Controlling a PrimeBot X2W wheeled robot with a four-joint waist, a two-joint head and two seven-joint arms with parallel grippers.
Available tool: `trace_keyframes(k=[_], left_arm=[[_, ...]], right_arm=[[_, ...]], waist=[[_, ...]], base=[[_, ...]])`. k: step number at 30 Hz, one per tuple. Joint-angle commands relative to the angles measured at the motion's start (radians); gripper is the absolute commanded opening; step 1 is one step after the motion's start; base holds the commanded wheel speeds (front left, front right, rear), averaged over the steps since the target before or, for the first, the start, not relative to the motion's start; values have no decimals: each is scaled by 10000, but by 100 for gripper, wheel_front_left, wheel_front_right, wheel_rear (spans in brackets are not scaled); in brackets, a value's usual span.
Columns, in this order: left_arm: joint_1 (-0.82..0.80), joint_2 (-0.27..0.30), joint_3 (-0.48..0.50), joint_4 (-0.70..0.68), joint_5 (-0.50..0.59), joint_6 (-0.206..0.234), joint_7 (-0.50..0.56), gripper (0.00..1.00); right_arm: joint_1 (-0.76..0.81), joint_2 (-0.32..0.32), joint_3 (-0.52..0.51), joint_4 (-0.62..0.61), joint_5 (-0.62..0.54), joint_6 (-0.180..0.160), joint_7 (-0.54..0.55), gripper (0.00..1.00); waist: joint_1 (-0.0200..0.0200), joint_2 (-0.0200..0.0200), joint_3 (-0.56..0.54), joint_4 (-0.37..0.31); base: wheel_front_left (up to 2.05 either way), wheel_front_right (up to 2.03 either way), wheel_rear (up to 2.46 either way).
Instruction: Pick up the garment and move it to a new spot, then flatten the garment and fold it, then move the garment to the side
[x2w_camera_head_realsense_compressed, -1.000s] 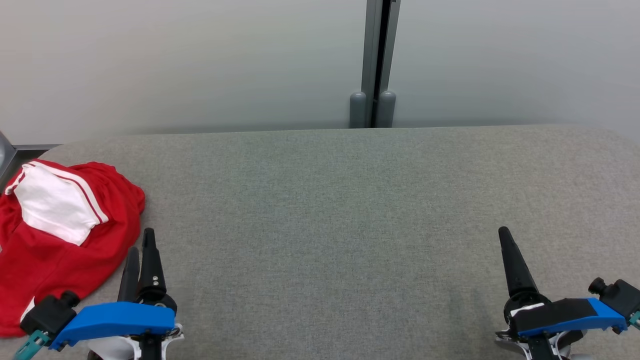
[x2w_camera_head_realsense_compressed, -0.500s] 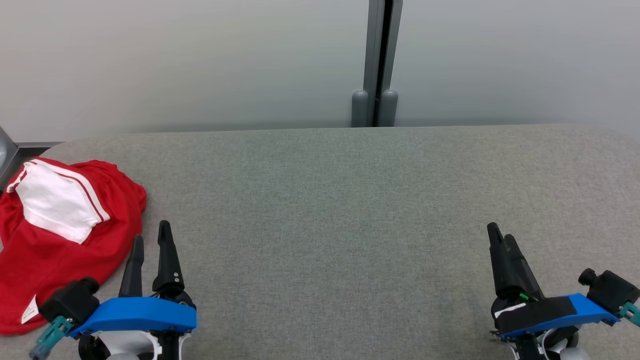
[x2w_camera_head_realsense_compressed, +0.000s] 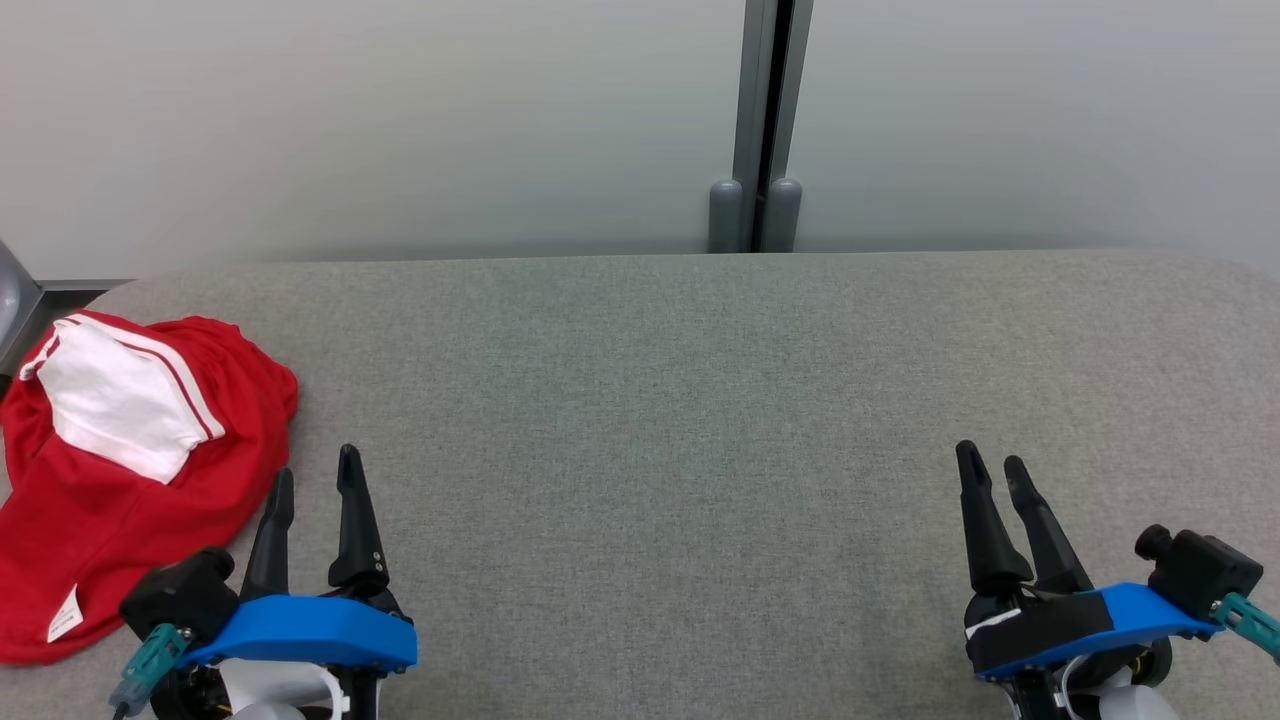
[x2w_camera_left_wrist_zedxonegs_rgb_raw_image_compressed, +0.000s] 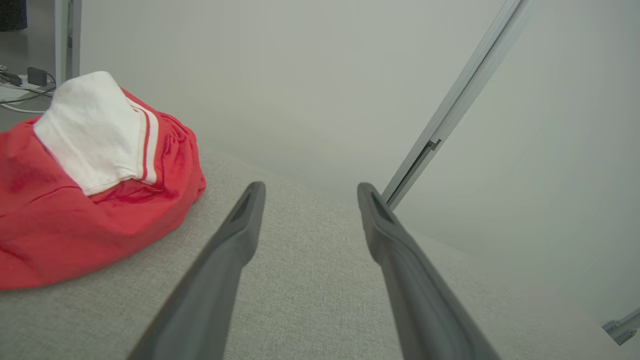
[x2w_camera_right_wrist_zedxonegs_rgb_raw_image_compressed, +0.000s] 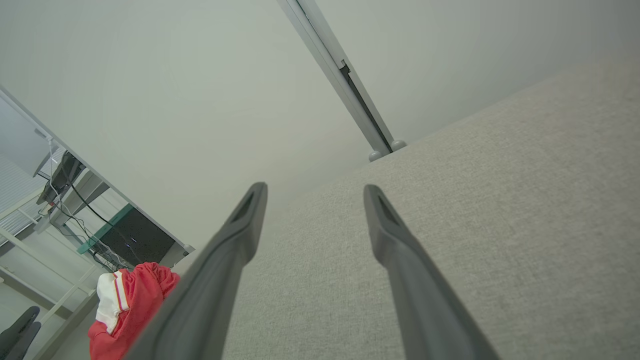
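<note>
I count one garment (x2w_camera_head_realsense_compressed: 120, 480), a red heap with one white panel (x2w_camera_head_realsense_compressed: 110, 410) edged in white stripes on top and one small white label (x2w_camera_head_realsense_compressed: 65, 612) at its near hem. It lies crumpled just off the outer, left side of my left gripper (x2w_camera_head_realsense_compressed: 316, 464), close to that finger but apart from it. It is far across from my right gripper (x2w_camera_head_realsense_compressed: 989, 455), well off that one's left. Both grippers hang over the grey padded surface (x2w_camera_head_realsense_compressed: 650, 400), each with its two dark fingers spread and bare fabric showing in the gap; neither holds anything. Ahead of the fingertips the surface runs to a pale wall (x2w_camera_head_realsense_compressed: 400, 120) with one grey post (x2w_camera_head_realsense_compressed: 768, 120), which stands closer to the right gripper's line than to the left's. Compared with a second ago, both grippers have drawn inward toward each other. Each has also turned, so its fingers now show side by side where they nearly overlapped before. The whole head view has slid a little as well, which is the camera; the garment itself keeps its shape and place.
</note>
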Motion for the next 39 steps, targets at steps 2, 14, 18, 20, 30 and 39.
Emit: trace_keyframes(k=[2,14,18,20,30,39], left_arm=[[-244,64,-34,-43,326,62,-103,100],[-318,144,-242,230,1550,287,-398,100],[-342,170,-319,315,2085,378,-539,100],[-358,170,-348,354,2250,407,-581,100],[-390,195,-471,530,3043,507,-793,100],[-417,204,-525,707,3665,598,-968,100]], right_arm=[[-194,-79,21,-36,-307,27,-121,100],[-293,-89,110,127,-1849,27,-429,100],[-354,-93,132,193,-2520,29,-568,100],[-358,-94,144,209,-2710,30,-611,100],[-352,-100,166,353,-3609,32,-820,100],[-404,-105,195,462,-4351,35,-998,100]], waist=[[0,0,5,6],[0,0,29,48],[0,0,22,75],[0,0,12,82],[0,0,-11,111],[0,0,-5,169]], base=[[0,0,0],[0,0,0],[0,0,0],[0,0,0],[0,0,0],[0,0,0]])
